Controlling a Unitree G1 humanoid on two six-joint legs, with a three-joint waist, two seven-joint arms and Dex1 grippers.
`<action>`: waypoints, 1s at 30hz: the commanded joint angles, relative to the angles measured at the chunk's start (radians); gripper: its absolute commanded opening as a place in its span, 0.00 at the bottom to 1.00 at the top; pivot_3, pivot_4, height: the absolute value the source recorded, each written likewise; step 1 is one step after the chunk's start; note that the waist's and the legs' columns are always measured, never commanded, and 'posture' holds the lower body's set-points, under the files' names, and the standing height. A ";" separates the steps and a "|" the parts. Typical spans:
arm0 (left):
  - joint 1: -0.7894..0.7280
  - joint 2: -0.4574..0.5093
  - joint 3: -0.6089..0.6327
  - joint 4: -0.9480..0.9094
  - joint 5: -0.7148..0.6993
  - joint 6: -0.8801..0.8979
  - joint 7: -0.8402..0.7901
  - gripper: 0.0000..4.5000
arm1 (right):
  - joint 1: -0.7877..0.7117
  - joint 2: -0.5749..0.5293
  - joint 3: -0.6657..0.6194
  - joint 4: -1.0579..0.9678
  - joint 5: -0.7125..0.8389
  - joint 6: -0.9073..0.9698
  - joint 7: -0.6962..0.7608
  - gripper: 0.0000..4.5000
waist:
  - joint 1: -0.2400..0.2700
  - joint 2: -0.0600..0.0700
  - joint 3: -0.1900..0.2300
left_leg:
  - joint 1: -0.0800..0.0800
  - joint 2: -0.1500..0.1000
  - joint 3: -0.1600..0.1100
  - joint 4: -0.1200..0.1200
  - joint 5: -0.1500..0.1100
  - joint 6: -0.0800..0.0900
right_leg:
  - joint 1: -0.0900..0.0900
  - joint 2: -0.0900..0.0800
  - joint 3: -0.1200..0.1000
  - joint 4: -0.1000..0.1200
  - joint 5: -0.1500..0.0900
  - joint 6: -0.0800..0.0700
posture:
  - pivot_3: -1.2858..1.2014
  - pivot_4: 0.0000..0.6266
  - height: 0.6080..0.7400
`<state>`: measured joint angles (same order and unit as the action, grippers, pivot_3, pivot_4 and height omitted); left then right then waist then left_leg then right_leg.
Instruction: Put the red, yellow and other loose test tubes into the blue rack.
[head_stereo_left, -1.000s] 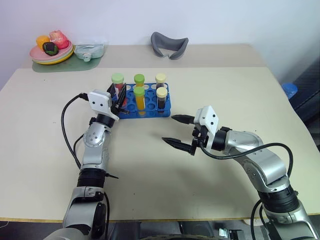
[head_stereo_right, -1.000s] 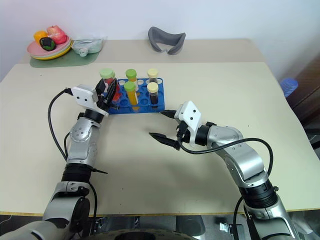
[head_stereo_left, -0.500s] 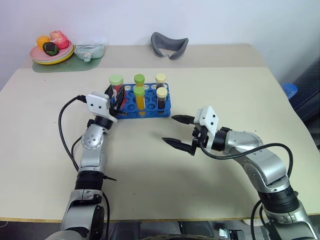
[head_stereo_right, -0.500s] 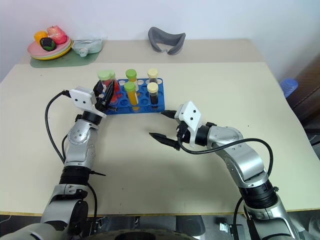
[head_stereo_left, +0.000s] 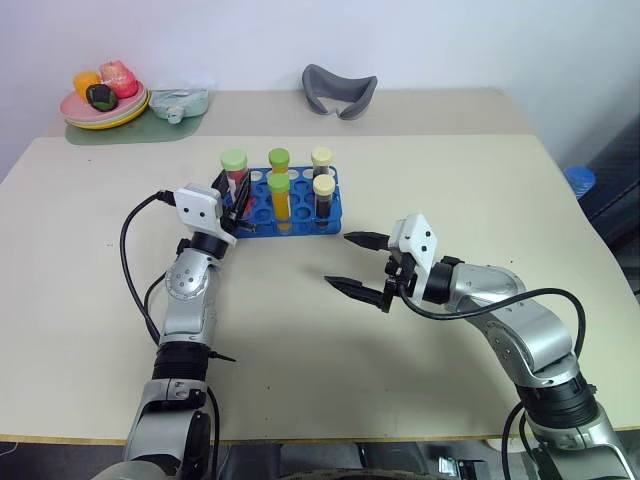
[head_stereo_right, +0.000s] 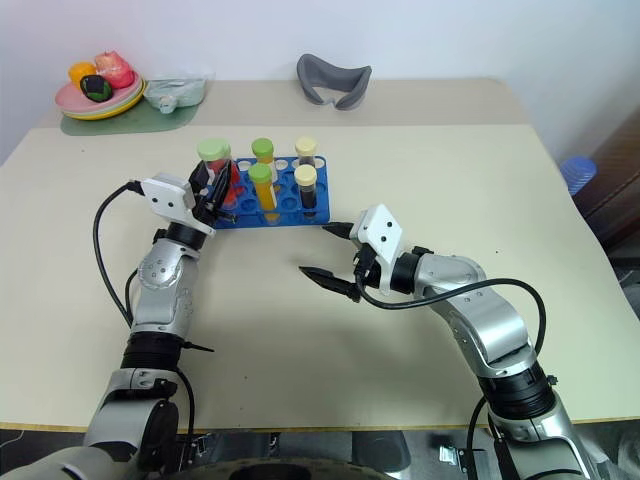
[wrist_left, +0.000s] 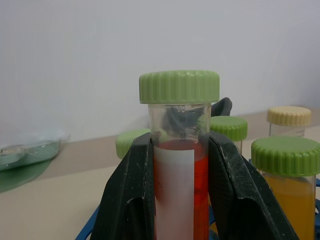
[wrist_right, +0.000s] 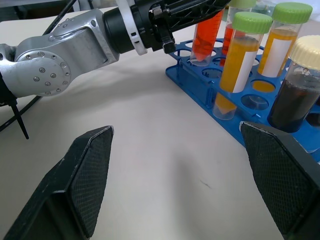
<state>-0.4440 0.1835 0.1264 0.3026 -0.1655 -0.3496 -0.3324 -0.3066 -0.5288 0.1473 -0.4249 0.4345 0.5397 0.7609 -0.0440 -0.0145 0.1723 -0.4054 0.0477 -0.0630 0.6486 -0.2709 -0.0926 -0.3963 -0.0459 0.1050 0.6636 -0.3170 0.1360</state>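
Over the bright blue plastic rack, the left gripper is clamping a light, slippery, red-filled clear tube just below its green cap, while the right gripper is hanging wide open.

A lab-style test setup is suggested: capped sample tubes are stood in a blue rack on a plain beige counter against a white wall.

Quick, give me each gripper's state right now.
Left gripper: shut on the red test tube, over the blue rack.
Right gripper: open, holding nothing.
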 joint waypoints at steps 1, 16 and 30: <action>0.015 -0.006 -0.019 -0.023 0.003 0.012 -0.003 0.19 | 0.000 0.007 -0.011 -0.022 0.006 -0.014 0.000 0.92 | 0.000 0.000 0.000 | 0.000 0.000 0.000 0.000 0.000 0.000 | 0.000 0.000 0.000 0.000 0.000 0.000 | 0.52 0.24 1.00; 0.034 0.011 -0.012 -0.030 0.035 0.002 0.045 0.19 | 0.000 0.001 -0.012 -0.019 0.007 -0.013 0.009 0.92 | -0.001 0.000 0.000 | 0.000 0.000 0.000 0.000 0.000 0.000 | 0.000 0.000 0.000 0.000 0.000 0.000 | 0.52 0.24 1.00; 0.024 0.015 -0.013 -0.003 0.046 0.002 0.056 0.19 | 0.000 -0.005 -0.017 -0.021 0.007 -0.008 0.015 0.92 | -0.001 0.000 0.000 | 0.000 0.000 0.000 0.000 0.000 0.000 | 0.000 0.000 0.000 0.000 0.000 0.000 | 0.52 0.24 1.00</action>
<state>-0.4155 0.1910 0.1085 0.3133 -0.1185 -0.3376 -0.2798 -0.3016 -0.5300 0.1473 -0.4249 0.4345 0.5397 0.7736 -0.0448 -0.0145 0.1723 -0.4049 0.0477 -0.0630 0.6482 -0.2709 -0.0926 -0.3961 -0.0457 0.1050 0.6635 -0.3170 0.1360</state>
